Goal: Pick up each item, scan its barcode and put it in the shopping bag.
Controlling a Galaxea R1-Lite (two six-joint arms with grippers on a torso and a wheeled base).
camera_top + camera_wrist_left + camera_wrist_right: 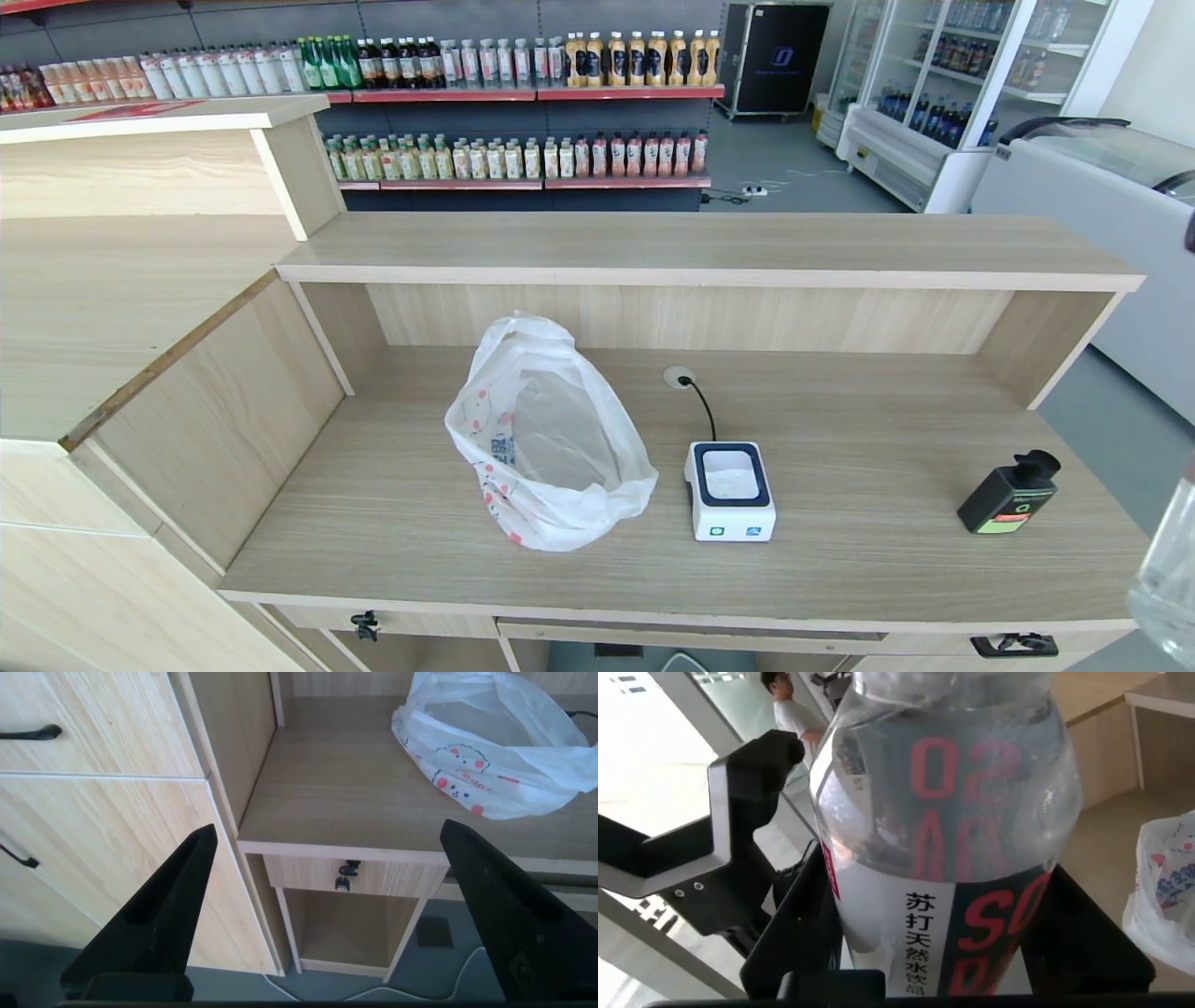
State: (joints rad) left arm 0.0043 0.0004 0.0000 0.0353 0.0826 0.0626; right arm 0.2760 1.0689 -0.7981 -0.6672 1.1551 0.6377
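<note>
A white plastic shopping bag point(546, 439) stands open at the middle of the wooden counter point(887, 551). Right of it sits a white barcode scanner point(731, 487) with a dark-framed window facing up. A small dark bottle with a black cap point(1010, 493) stands near the counter's right end. My right gripper point(943, 943) is shut on a clear water bottle point(952, 831), which is at the counter's right front corner point(1167, 560). My left gripper point(327, 924) hangs open and empty, raised off the counter's front left corner, with the bag point(495, 747) beyond it.
A black cable point(702, 403) runs from the scanner to a hole in the counter. A raised ledge point(709, 252) backs the counter and a wooden side panel point(233, 411) walls its left. Drawers point(350, 875) sit under the front edge. Drink shelves stand behind.
</note>
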